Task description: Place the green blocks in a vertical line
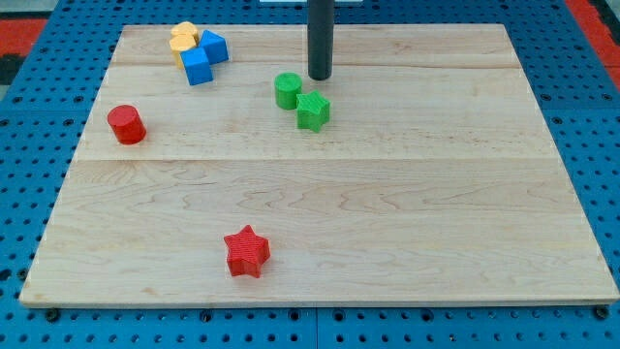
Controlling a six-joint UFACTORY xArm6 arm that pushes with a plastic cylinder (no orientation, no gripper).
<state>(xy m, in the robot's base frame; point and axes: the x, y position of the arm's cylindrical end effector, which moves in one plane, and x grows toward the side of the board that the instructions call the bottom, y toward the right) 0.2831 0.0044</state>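
Observation:
A green cylinder (287, 90) and a green star-shaped block (312, 111) sit close together in the upper middle of the wooden board (387, 223). The star lies just below and right of the cylinder, nearly touching it. My tip (320, 77) is just above the star and to the upper right of the cylinder, a small gap away from both.
Two blue blocks (204, 56) and two yellow blocks (184, 38) cluster at the view's top left. A red cylinder (126, 125) stands at the left. A red star (247, 252) lies near the bottom middle. Blue pegboard surrounds the board.

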